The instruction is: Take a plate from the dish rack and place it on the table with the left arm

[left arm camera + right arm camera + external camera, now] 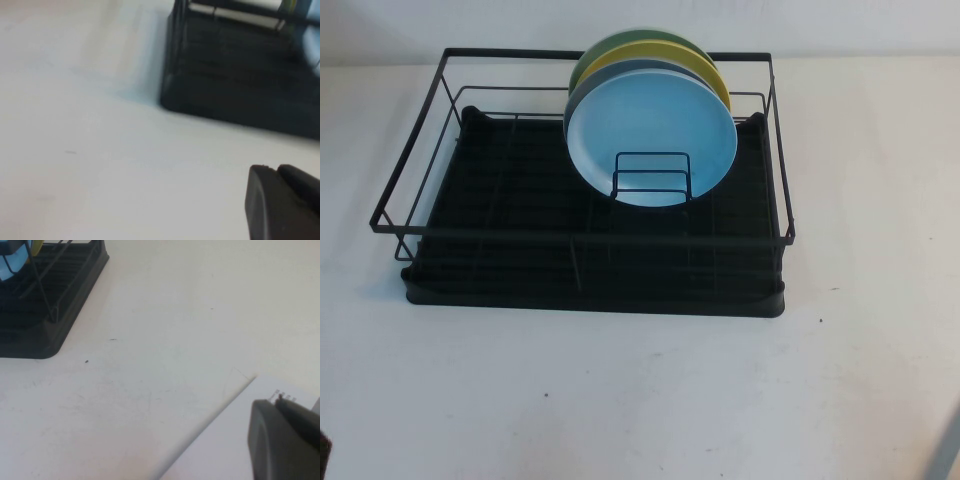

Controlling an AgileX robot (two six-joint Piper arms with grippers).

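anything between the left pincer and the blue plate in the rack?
Only bare white table, then the black wire dish rack's front rail and tray, per left wrist and high views. The round sky-blue plate stands upright inside. Left pincer and right pincer hover off the rack.

Behind the light blue one, three more plates stand upright on edge: a grey-blue plate (582, 88) closest, then a yellow plate (705, 70), then a green plate (610, 48) rearmost. They overlap closely.
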